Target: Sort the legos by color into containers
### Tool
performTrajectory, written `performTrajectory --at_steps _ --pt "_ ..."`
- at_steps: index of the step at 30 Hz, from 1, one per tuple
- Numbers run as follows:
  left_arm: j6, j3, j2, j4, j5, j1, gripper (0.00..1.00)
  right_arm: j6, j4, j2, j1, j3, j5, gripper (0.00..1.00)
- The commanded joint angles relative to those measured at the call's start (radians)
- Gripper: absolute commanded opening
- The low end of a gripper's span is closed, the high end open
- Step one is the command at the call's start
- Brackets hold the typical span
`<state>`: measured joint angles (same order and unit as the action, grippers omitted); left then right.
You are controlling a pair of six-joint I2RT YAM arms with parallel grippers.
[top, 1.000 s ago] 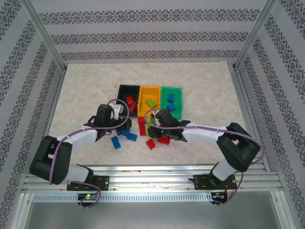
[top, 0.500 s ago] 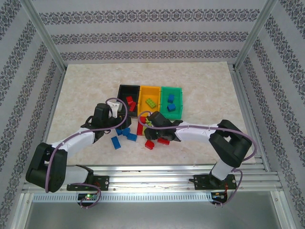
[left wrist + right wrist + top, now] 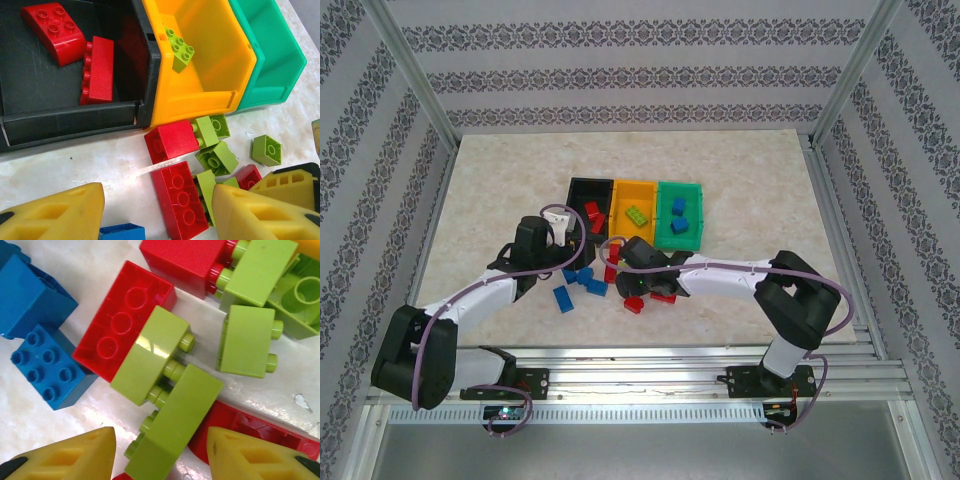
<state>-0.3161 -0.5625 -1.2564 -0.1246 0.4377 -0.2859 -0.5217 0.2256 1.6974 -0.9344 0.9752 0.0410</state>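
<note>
— How far along is the sorting?
— Early. Two red bricks [image 3: 95, 70] lie in the black plastic bin [image 3: 70, 122], one lime brick [image 3: 179, 47] in the orange-yellow bin [image 3: 220, 95], and two blue bricks [image 3: 679, 208] in the green bin [image 3: 680, 187]. Most loose studded bricks [image 3: 563, 298] wait on the table [image 3: 500, 180], just before the bins.
— Your grippers?
— My left gripper [image 3: 157, 202] gapes empty. My right gripper [image 3: 160, 452] stands part open astride a lime green brick [image 3: 175, 415], gripping nothing.

top view looks down from behind; both wrist views sit close above the same legos [image 3: 180, 200]

Bright, even light from overhead leaves only soft shadows on the pale table [image 3: 500, 180]. A white glare spot sits on one lime brick [image 3: 150, 355]; the close views are sharp.
</note>
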Motion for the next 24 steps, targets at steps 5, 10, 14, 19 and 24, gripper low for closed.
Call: performTrajectory --at_steps 5,10,14,19,24 --pt "-0.014 0.015 0.037 -0.012 0.009 0.009 0.59 -0.003 0.075 0.063 -0.018 0.058 0.048 0.49" --pt "-0.015 0.016 0.044 -0.007 0.013 0.009 0.59 0.002 0.109 0.109 -0.021 0.076 0.066 0.45" --pt "-0.018 0.015 0.040 -0.007 0.024 0.009 0.59 0.000 0.109 0.088 -0.019 0.052 0.105 0.33" --pt "-0.018 0.019 0.044 -0.008 0.016 0.009 0.59 0.009 0.146 0.039 -0.017 0.047 0.143 0.27" --pt "-0.018 0.021 0.051 -0.011 0.012 0.009 0.59 0.015 0.141 -0.028 -0.007 0.036 0.122 0.25"
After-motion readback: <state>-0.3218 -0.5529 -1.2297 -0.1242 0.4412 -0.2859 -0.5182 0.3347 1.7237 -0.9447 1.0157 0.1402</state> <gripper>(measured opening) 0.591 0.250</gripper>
